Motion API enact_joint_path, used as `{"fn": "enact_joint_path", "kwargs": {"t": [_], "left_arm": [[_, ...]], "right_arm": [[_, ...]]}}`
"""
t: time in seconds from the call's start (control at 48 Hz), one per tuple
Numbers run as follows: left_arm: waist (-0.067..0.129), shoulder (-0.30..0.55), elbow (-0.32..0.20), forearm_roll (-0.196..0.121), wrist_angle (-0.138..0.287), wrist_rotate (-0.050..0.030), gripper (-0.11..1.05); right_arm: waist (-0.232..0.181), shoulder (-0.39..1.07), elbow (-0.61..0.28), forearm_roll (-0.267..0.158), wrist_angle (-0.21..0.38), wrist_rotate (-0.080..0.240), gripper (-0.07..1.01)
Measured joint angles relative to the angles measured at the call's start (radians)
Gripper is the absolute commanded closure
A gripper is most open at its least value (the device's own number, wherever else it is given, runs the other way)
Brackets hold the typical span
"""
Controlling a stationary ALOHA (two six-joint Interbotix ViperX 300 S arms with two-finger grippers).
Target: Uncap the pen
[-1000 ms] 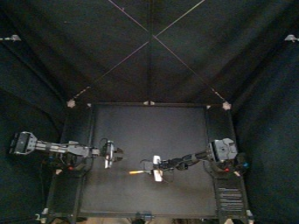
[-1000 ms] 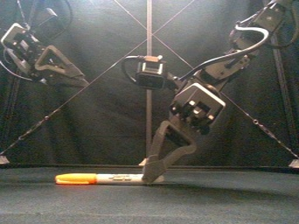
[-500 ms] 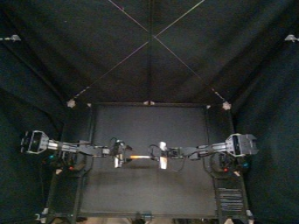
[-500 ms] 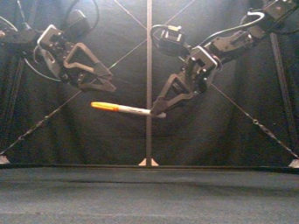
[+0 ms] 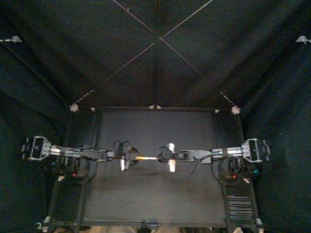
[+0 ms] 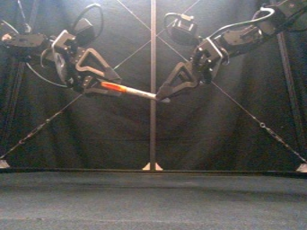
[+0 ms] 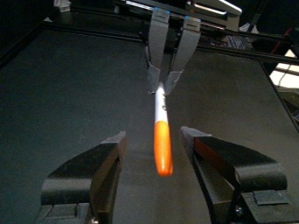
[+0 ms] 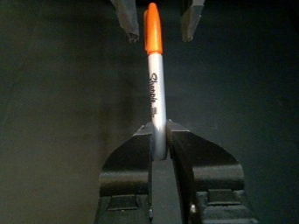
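Note:
A marker pen [image 6: 129,91] with an orange cap [image 7: 163,150] and a grey barrel [image 8: 153,87] hangs high above the table, tilted a little. My right gripper [image 6: 162,97] is shut on the barrel's tail end [image 8: 158,131]. My left gripper [image 7: 158,140] is open, its two jaws standing either side of the orange cap with a gap on each side. In the top view the pen [image 5: 145,161] bridges the left gripper [image 5: 127,158] and the right gripper [image 5: 168,158] over the table's middle. From the right wrist view the left fingers [image 8: 126,22] flank the cap's tip.
The black table [image 5: 152,196] lies bare below both arms. Black curtains close the back and sides.
The pen, on the table a second ago, has been lifted by my right gripper. My left gripper has come in from the left and now straddles the orange cap.

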Motion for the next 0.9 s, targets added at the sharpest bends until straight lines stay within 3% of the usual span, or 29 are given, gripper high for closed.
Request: {"fn": "enact_joint_path", "kwargs": {"t": [0.292, 0.667, 0.896], "left_arm": [[0.003, 0.000, 0.000, -0.015, 0.002, -0.0015, 0.14], [0.003, -0.002, 0.000, -0.015, 0.000, 0.0015, 0.65], [0.002, -0.023, 0.008, -0.015, -0.006, 0.0015, 0.67]], "right_arm": [[-0.008, -0.003, 0.000, -0.011, -0.017, 0.000, 0.47], [-0.014, -0.011, 0.003, -0.012, -0.018, -0.003, 0.47], [-0.017, -0.055, 0.035, -0.014, -0.026, 0.000, 0.47]]}}
